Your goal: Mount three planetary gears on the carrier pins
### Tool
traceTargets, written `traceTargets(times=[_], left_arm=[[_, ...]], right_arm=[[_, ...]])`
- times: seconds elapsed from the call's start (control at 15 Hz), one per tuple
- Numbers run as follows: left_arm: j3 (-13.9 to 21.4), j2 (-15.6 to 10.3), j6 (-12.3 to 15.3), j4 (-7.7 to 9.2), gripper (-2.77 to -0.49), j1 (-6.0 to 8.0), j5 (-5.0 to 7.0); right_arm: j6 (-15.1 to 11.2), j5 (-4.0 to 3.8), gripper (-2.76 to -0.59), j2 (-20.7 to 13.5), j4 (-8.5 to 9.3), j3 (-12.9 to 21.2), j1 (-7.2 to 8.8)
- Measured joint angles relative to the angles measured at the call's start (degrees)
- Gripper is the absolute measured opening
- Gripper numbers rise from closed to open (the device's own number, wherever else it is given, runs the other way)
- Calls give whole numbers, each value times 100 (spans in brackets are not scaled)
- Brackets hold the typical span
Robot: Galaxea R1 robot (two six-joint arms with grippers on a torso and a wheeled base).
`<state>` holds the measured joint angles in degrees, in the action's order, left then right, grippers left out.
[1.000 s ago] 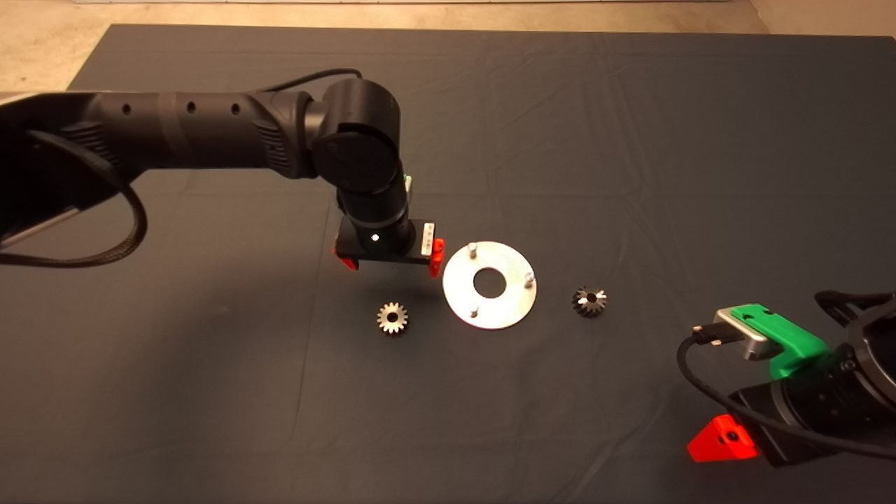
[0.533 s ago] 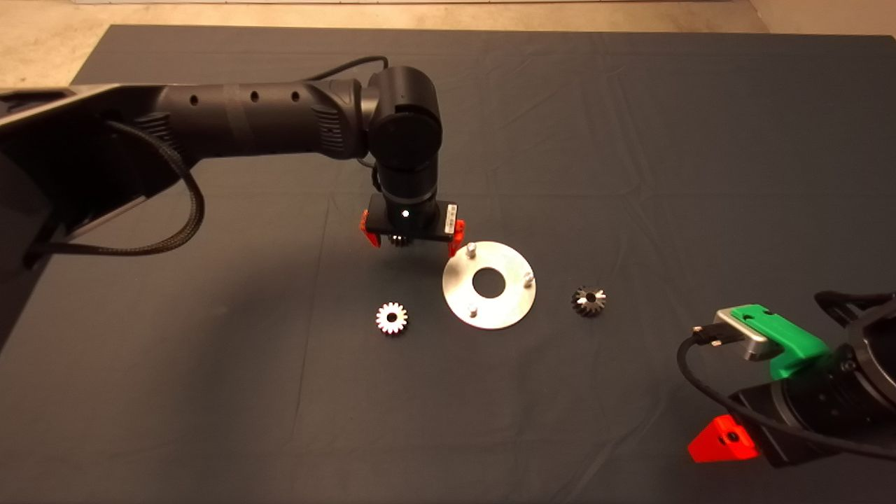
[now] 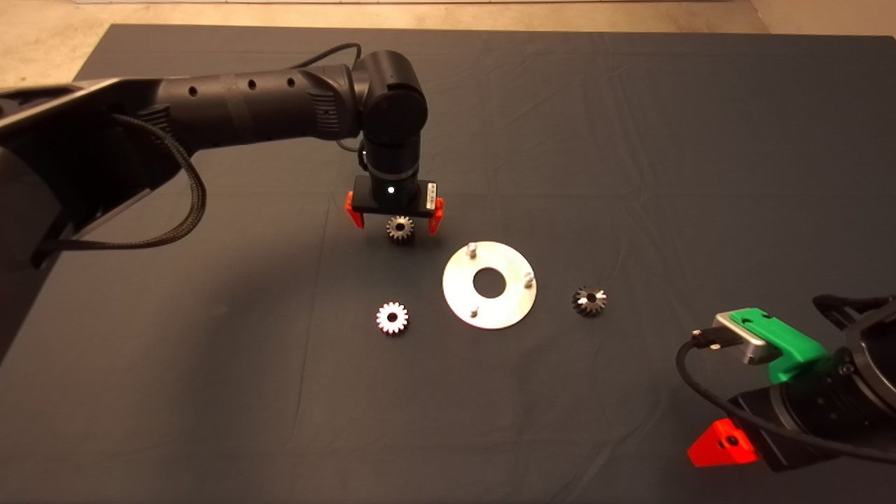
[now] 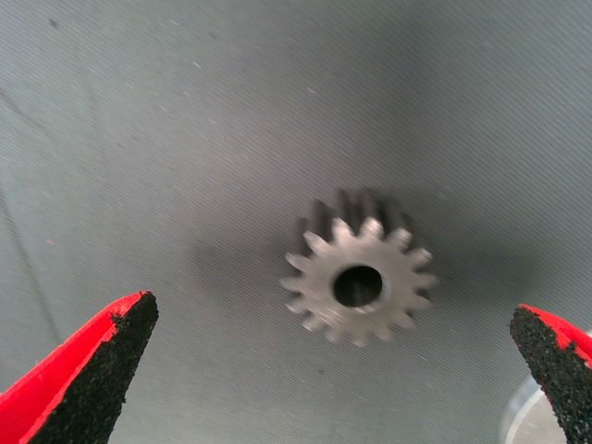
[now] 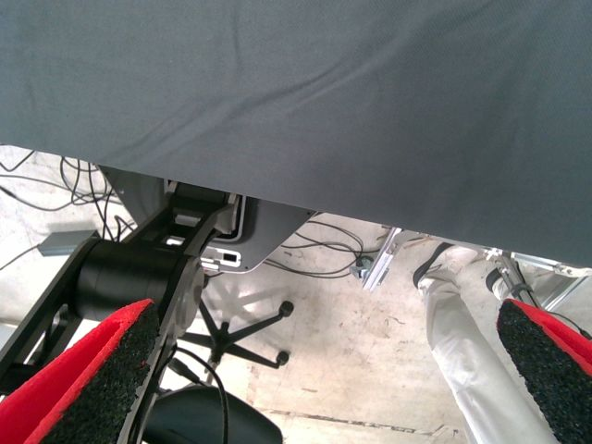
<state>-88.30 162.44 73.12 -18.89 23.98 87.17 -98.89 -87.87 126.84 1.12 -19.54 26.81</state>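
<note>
My left gripper (image 3: 395, 213) is open, its fingers on either side of a grey planetary gear (image 3: 400, 229) that lies flat on the mat. In the left wrist view the gear (image 4: 359, 277) lies between the fingers (image 4: 88, 370), touching neither. The silver carrier plate (image 3: 514, 301) lies just right of it, with three upright pins (image 3: 472, 248) (image 3: 529, 278) (image 3: 474, 309), all bare. A bright gear (image 3: 392, 318) lies left of the plate. A darker gear (image 3: 589, 301) lies right of it. My right gripper (image 3: 721, 441) is parked at the lower right, open.
The dark mat (image 3: 210, 385) covers the table. The plate's rim (image 4: 523, 416) shows beside the left gripper's finger. The right wrist view looks past the mat's edge (image 5: 277, 199) at the floor, with a chair base (image 5: 240, 333) and a person's leg (image 5: 462, 342).
My left gripper has moved toward the mat's far side. The grey gear, hidden under it before, now shows between its open fingers. The right arm has barely moved.
</note>
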Motion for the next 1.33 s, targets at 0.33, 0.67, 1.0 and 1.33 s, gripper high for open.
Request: traceTargets(times=[0.33,0.67,1.0,1.33], left_arm=[[-496,96,-264,34,-49,2,0],[-795,184,-492,113,-49,2,0],[-1065,219,-650,335,-49,0,1],[-1137,261,-683,439,-49,1,-2]], right_arm=[[0,2,-63,-2,0,0,0],[0,0,-63,0,0,0,0],[0,0,-63,0,0,0,0],[0,0,-63,0,0,0,0]])
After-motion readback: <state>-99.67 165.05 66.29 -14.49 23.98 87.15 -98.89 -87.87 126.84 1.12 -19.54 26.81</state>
